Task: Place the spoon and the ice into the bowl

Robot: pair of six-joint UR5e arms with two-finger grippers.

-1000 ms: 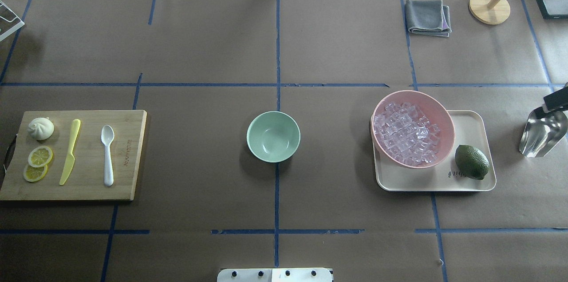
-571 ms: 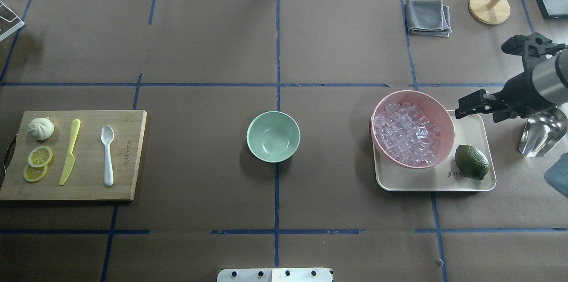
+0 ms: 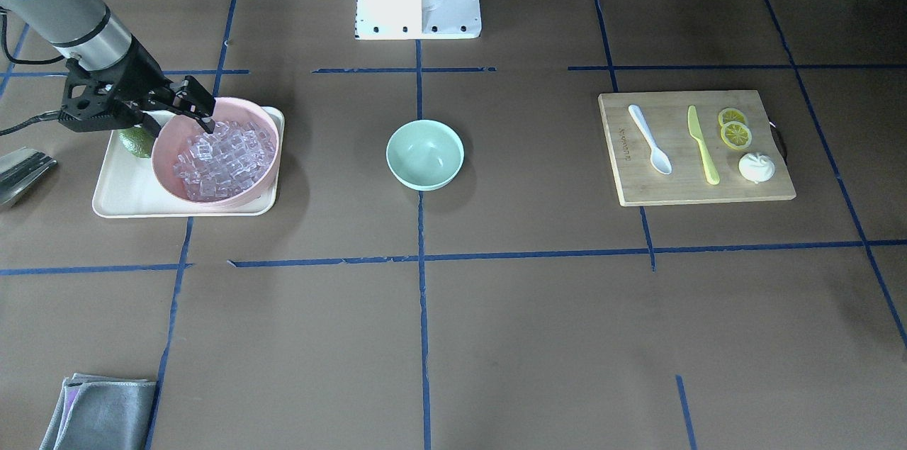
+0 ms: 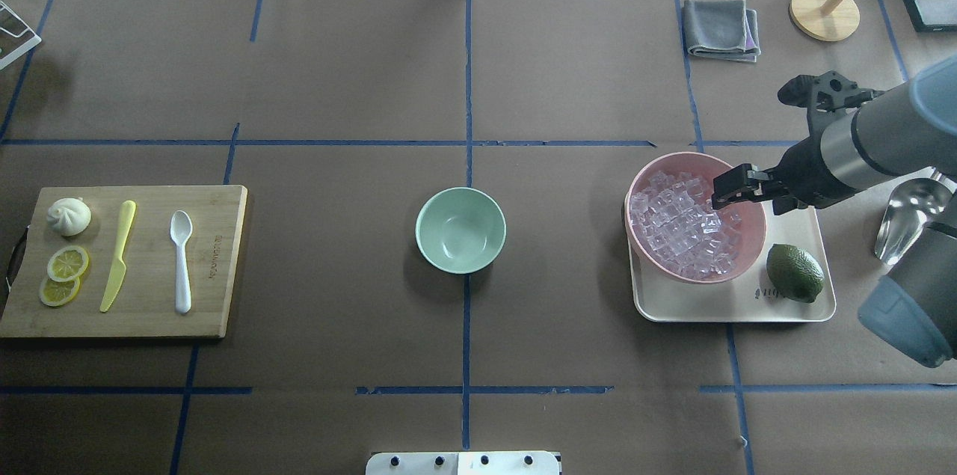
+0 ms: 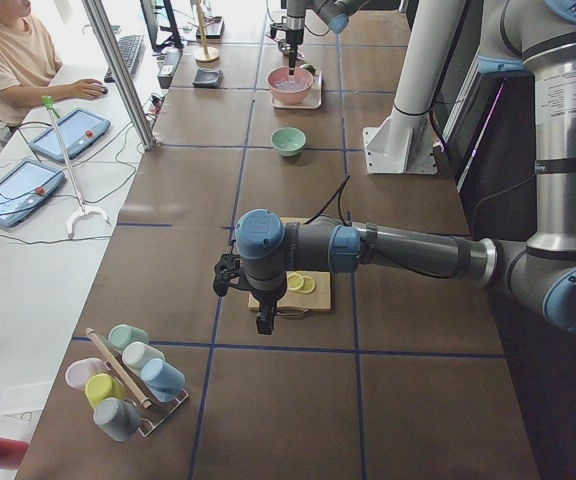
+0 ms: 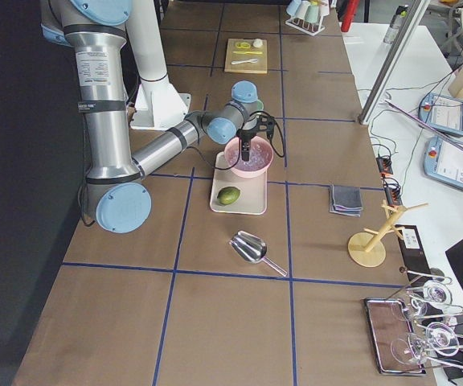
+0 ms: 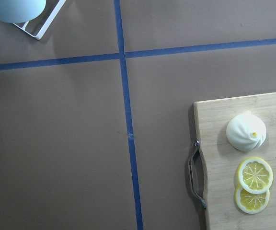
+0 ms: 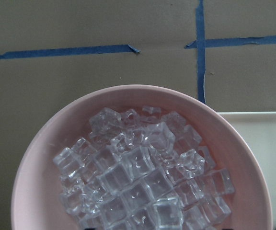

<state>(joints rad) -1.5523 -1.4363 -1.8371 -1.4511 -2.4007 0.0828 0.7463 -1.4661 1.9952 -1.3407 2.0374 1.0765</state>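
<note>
The white spoon lies on the wooden cutting board at the left, seen at the right in the front view. The mint-green bowl stands empty at the table's middle. The ice fills the pink bowl on a cream tray; the right wrist view shows it close below. My right gripper hovers over the ice at the pink bowl's right side, jaws apart and empty. My left gripper shows only in the exterior left view, beyond the board's outer end; it is open.
A yellow-green knife, lemon slices and a bun share the board. An avocado lies on the tray. A metal scoop lies right of the tray. A grey cloth and a wooden stand are at the far right.
My right arm has come in from the right edge and moved left, from beside the scoop to over the pink bowl's ice. Nothing on the table has moved.
</note>
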